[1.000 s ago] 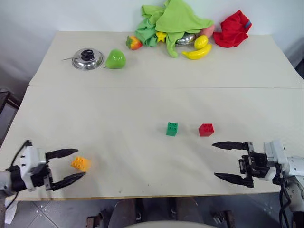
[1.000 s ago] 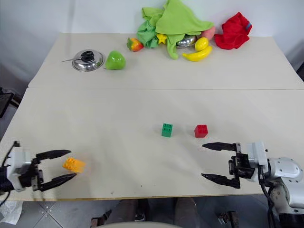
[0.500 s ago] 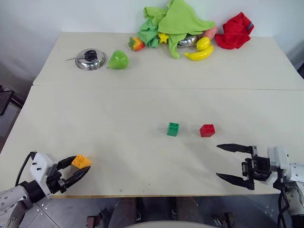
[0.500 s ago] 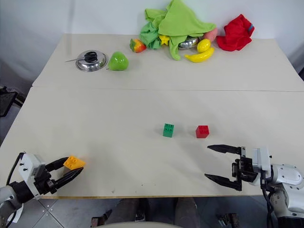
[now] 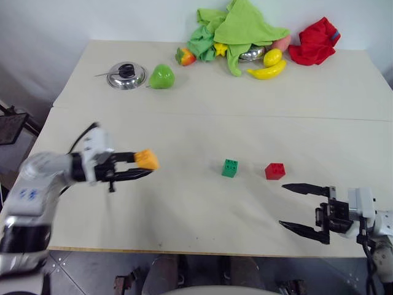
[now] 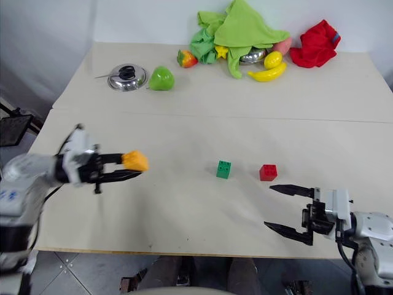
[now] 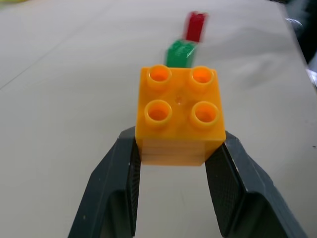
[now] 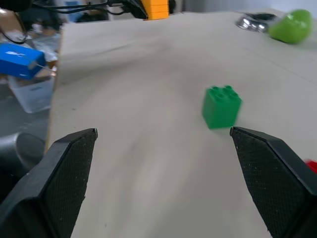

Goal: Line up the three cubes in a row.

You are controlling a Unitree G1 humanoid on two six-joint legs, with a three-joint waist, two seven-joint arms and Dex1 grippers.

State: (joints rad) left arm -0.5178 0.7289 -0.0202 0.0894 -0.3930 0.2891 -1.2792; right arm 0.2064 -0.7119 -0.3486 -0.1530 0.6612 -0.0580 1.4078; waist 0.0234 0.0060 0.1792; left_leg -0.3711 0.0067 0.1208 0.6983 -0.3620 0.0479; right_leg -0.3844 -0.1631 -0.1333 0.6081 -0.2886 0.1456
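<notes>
Yellow-orange cube (image 5: 146, 159) being held clenched in the left pincer (image 5: 139, 167) above the pale desk (image 5: 184, 203), green cube (image 5: 229, 168) and red cube (image 5: 274, 171) sitting near each other mid-desk, right pincer (image 5: 297, 206) being kept spread wide, empty, near the front edge, white wall (image 5: 73, 18) standing behind.

left arm: reaches in from the left edge of the frame, forearm about level, raised above the tabletop
left gripper (image 5: 142, 166): points right, fingers clamped on the yellow-orange cube (image 5: 146, 159)
right arm: lower right corner of the frame, wrist low
right gripper (image 5: 297, 206): points left, fingers (image 5: 299, 188) spread wide, holding nothing
</notes>
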